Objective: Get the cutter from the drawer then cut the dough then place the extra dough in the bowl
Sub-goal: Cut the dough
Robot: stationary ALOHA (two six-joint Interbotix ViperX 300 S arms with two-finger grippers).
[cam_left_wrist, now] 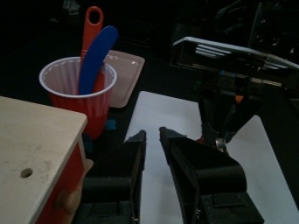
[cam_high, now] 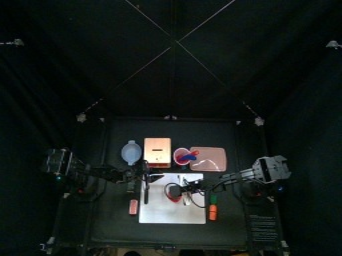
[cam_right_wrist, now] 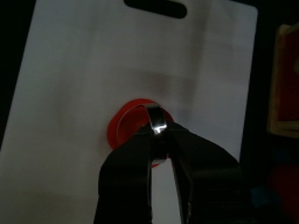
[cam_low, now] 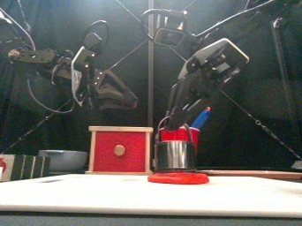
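Observation:
A flat red dough disc (cam_low: 178, 177) lies on the white cutting board (cam_low: 83, 190). The round metal cutter (cam_low: 175, 155) stands upright on the dough. My right gripper (cam_low: 177, 116) comes down from above and is shut on the cutter's wire handle (cam_right_wrist: 155, 118), with the dough (cam_right_wrist: 126, 128) showing red under it. My left gripper (cam_left_wrist: 152, 147) hovers over the board's left side beside the wooden box (cam_left_wrist: 30, 149); its jaws are nearly together with nothing between them. The blue-grey bowl (cam_low: 65, 159) sits at the back left.
The wooden box with its red drawer front (cam_low: 120, 148) stands behind the board. A red cup (cam_left_wrist: 79, 87) holding a blue knife (cam_left_wrist: 100, 54) and a red knife (cam_left_wrist: 90, 31) stands right of the box, next to the pink tray (cam_high: 210, 158).

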